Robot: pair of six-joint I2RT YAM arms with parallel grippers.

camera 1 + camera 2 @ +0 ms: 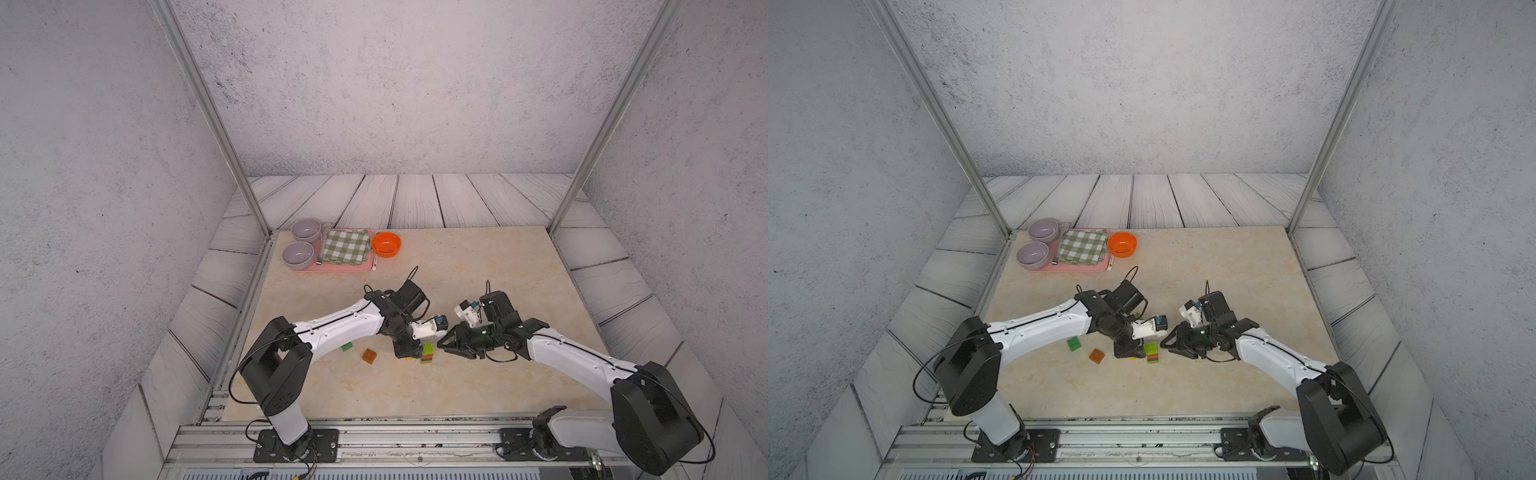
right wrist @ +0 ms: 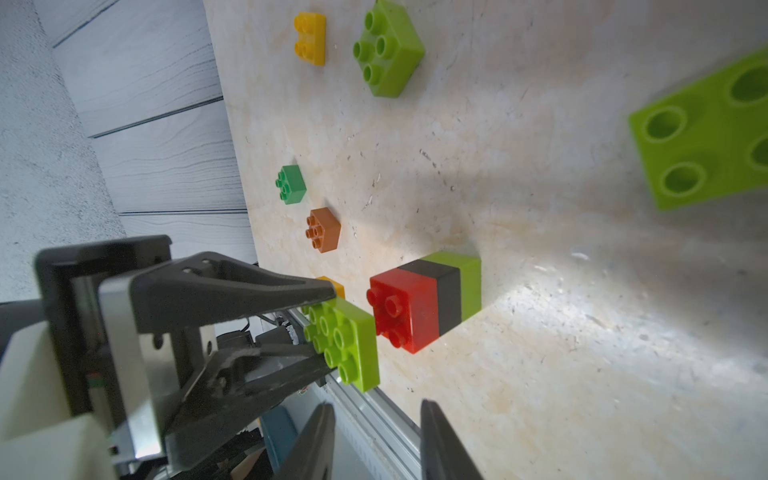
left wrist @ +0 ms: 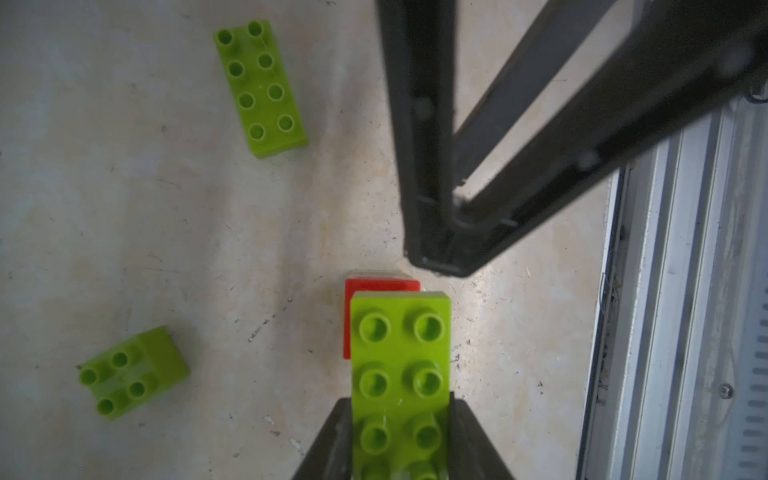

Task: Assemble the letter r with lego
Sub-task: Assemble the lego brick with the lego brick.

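While left fingers [image 2: 249,286] clamp a long studded lime brick [image 2: 353,345], right fingers [image 2: 316,440] gape narrowly

Glossy plastic lego [image 2: 399,309] — matt marbled table [image 2: 540,340]

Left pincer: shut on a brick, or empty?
Shut: the left pincer clamps the long lime brick between its fingers, in both wrist views.

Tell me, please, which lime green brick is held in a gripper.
The long brick in the left gripper; the other lime bricks sit on the table.
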